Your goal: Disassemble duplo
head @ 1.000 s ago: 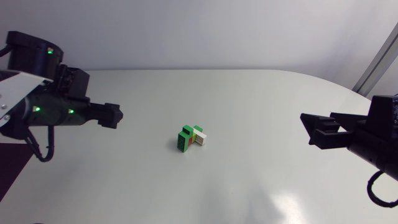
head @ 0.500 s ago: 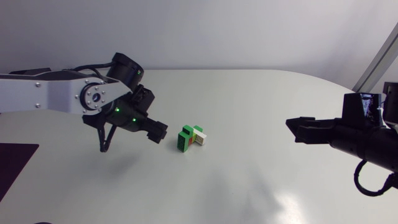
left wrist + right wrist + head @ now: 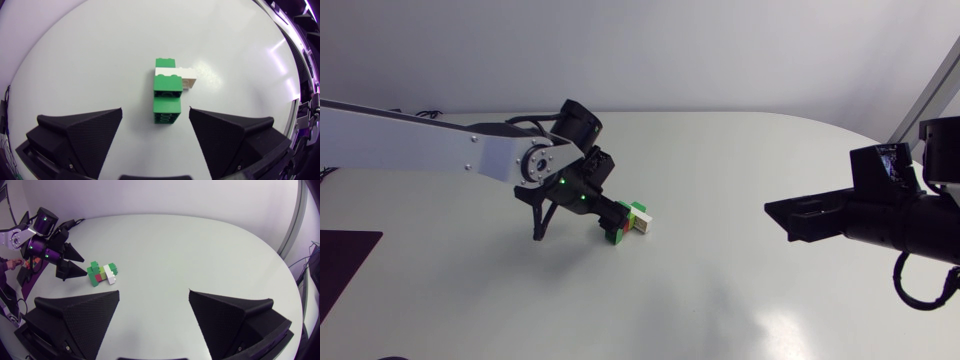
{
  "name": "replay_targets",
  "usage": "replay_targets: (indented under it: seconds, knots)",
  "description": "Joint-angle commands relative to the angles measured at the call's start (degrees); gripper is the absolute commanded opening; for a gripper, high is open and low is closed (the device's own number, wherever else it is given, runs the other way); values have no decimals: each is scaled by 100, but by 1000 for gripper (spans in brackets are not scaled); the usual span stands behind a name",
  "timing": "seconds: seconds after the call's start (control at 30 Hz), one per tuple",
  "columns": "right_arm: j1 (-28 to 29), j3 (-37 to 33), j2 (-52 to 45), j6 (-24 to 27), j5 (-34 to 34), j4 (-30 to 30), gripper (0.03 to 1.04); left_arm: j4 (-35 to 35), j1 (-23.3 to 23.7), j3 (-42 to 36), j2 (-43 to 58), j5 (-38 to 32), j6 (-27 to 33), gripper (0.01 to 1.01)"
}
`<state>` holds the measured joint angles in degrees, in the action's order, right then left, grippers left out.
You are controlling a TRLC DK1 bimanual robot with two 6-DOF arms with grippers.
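Has swung the left end effector (image 3: 609, 224) right up to the duplo (image 3: 167, 92) in the middle of the worktop (image 3: 720, 160). Holds it wide open, gripping nothing yet. Keeps the right end effector (image 3: 780, 218) open, well away. Looks ready to grab.

- White desk (image 3: 720, 160), smooth and faintly glossy, spreading under and ahead of the left pincer (image 3: 155, 109).
- Its rounded edge (image 3: 260, 242) curves well ahead of the right pincer (image 3: 154, 291).
- Pale glare patch (image 3: 780, 325) on the desk near the right pincer.
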<state>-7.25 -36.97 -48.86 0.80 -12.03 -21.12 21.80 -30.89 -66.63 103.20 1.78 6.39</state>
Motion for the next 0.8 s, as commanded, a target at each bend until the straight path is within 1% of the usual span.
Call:
replay_targets:
  seconds: [0.0, 0.13, 0.17, 0.23, 0.33, 0.4, 0.5, 0.53, 0.57, 0.6, 0.7, 0.77]
  knots:
    - [-40, -153, -194, 175, -45, -94, 998, -1, -39, -184, 236, 77, 11, 839]
    - [-58, -161, -440, 184, -159, -76, 998, -53, -92, -113, 333, 77, 29, 811]
    - [-84, -161, -484, 184, -185, -76, 998, -80, -92, -131, 368, 77, 29, 780]
    - [-154, -170, -563, 184, -194, -67, 998, -141, -110, -175, 464, 77, 29, 759]
    - [-260, -144, -607, 184, -194, -67, 998, -185, -145, -289, 631, 77, 37, 682]
    - [-277, -126, -607, 184, -194, -76, 998, -176, -189, -342, 746, 77, 29, 648]
    - [-277, -91, -554, 316, -194, -120, 998, -185, -233, -377, 772, 77, 20, 643]
    - [-277, -82, -537, 360, -194, -120, 998, -185, -242, -377, 772, 77, 20, 595]
    - [-277, -65, -528, 386, -194, -120, 998, -203, -242, -377, 772, 77, 11, 589]
    - [-277, -56, -519, 439, -194, -138, 998, -203, -242, -377, 772, 77, 11, 548]
    - [-260, -47, -449, 465, -185, -173, 998, -238, -189, -342, 781, 200, -7, 393]
    - [-233, -47, -379, 535, -194, -225, 998, -273, -136, -289, 781, 235, -15, 313]
